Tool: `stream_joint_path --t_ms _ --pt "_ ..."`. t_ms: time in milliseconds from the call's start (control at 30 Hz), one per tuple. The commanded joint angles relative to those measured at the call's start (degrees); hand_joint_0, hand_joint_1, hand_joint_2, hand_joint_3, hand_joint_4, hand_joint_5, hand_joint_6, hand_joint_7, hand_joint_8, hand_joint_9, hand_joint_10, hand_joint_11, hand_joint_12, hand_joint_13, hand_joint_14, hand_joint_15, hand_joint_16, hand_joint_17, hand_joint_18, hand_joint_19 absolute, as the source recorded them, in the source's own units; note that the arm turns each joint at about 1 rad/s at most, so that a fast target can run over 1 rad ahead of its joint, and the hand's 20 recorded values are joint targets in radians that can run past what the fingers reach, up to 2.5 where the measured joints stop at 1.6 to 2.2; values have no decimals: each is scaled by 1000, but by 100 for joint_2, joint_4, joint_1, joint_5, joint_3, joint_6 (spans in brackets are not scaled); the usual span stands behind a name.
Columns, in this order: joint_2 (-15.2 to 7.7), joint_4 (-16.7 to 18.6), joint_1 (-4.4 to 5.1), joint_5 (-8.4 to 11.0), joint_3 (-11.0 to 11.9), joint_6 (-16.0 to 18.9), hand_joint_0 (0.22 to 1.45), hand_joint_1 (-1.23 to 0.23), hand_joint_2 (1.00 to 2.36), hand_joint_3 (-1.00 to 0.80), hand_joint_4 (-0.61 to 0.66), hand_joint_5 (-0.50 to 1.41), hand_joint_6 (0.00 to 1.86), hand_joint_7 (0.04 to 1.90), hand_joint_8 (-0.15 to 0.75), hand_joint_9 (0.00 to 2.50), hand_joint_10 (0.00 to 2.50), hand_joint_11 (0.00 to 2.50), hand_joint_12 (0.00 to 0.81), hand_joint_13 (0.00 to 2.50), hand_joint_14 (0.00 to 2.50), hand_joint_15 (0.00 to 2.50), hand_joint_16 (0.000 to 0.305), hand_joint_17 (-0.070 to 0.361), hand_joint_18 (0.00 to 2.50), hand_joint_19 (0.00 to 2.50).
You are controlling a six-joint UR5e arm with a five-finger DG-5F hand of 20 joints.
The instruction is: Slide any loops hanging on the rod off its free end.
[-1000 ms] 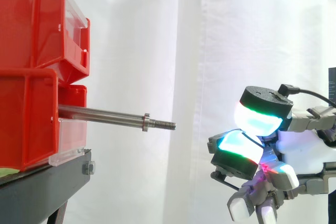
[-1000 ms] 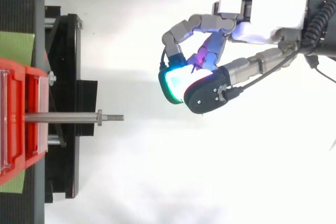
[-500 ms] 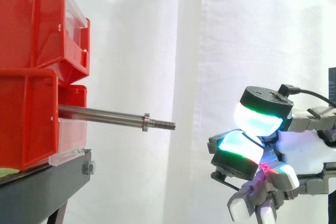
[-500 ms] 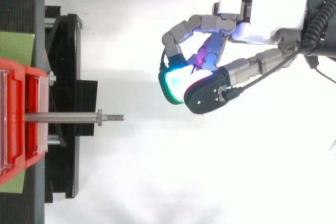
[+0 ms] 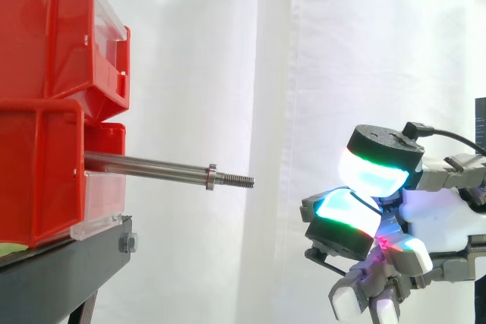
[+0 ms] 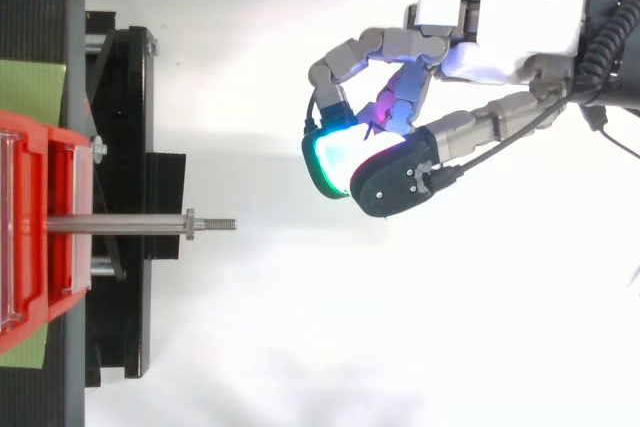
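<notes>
Side view: the white curtain [image 5: 228, 36] hangs behind all the work. At the left edge stand two red bins, the upper bin [image 5: 45, 28] stacked on the lower bin [image 5: 38, 172]; each has a clear plastic front. They rest on the black stand [image 5: 61, 263], which the top view shows as a dark frame [image 6: 125, 147] along the left side, with a green patch [image 6: 30, 87] lying on it beside the bins.

The hand [image 5: 440, 218] is low at the right, well apart from the bins and a little lower than the rod. In the top view the hand [image 6: 500, 17] comes in from the upper right corner. Its fingers are curled inward; two thick pads [image 5: 372, 176], which glow cyan and green, lie against each other, and the smaller fingers below them are folded under, with a red and magenta glow between. I can see a thin black loop held between the pads, so the hand is closed on it.

The steel rod [image 5: 144, 165] comes out of the front of the lower bin and points to the right, nearly level, with its free end slightly lower. In the top view the rod [image 6: 120, 223] runs straight from the bin over the stand. Its smooth metal shows along most of the length. Near the free end sits a small collar [image 5: 211, 177]; beyond the collar is the short threaded tip [image 5: 239, 180], which points toward the hand; open space lies between the tip and the pads.
</notes>
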Motion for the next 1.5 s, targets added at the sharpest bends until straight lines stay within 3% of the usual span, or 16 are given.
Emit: stream_joint_path --t_ms 0,1467 --pt "0 0 -3 0 0 0 604 -704 1015 -168 -4 -10 685 1402 303 1306 11 348 308 870 5 133 45 101 896 373" --pt "0 0 6 0 9 0 607 -699 1014 -191 13 -8 653 1420 302 1283 11 345 308 829 4 124 45 102 871 371"
